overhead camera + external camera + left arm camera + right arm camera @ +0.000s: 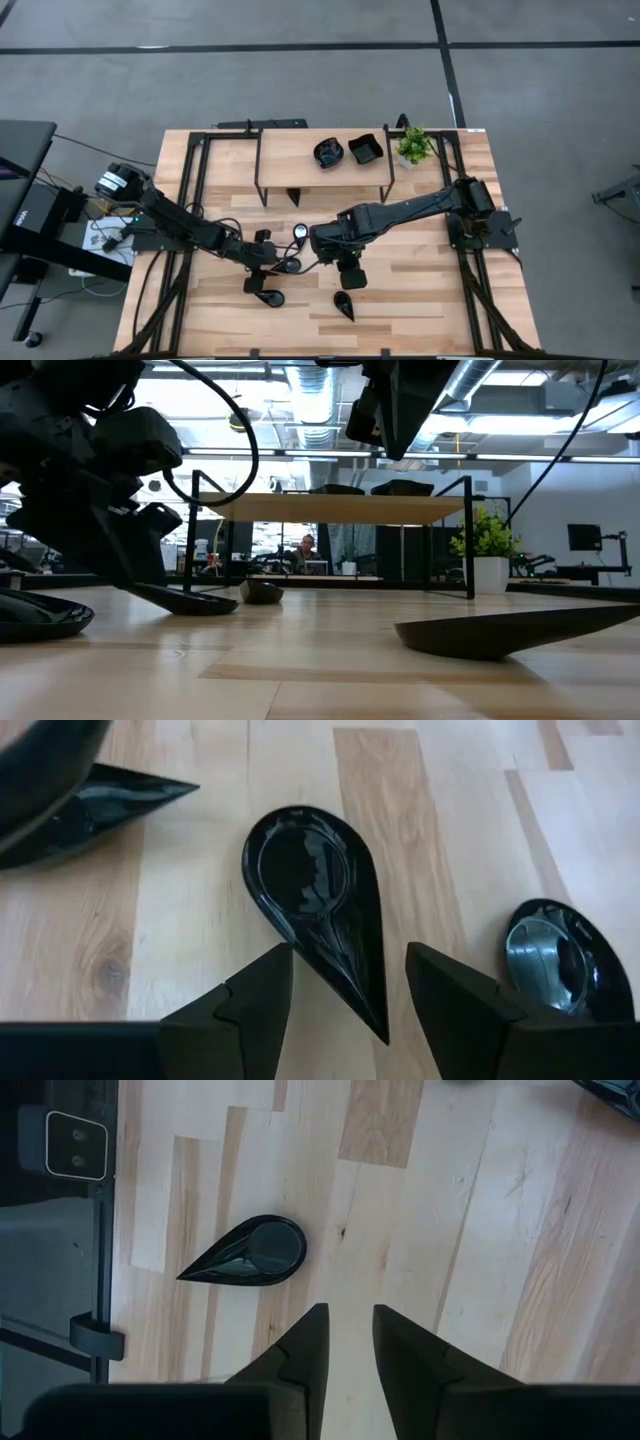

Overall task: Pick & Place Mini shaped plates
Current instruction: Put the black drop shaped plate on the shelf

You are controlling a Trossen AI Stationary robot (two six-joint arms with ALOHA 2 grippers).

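A glossy black teardrop plate (315, 900) lies flat on the wooden table, and its pointed end lies between the open fingers of my left gripper (345, 985), which is low over the table at mid-front (285, 265). The gripper also shows in the low view (150, 585), over that plate (200, 603). My right gripper (347, 1335) hangs above the table (350, 272), narrowly open and empty. A second teardrop plate (250, 1252) lies beyond it, near the front edge (344, 305). Two more plates (328, 152) (365, 149) sit on the shelf. My left gripper's fingers (255, 995) stand level on either side of the teardrop plate's pointed end (360, 990), coming from the table's left. I cannot tell whether either finger touches the plate. The plate lies flat on the table.
A wooden shelf on black legs (325, 175) spans the back of the table, with a green potted plant (413, 145) at its right end. Other black plates lie at the front left (268, 297), beside the left gripper (560, 960) and under the shelf (295, 197).
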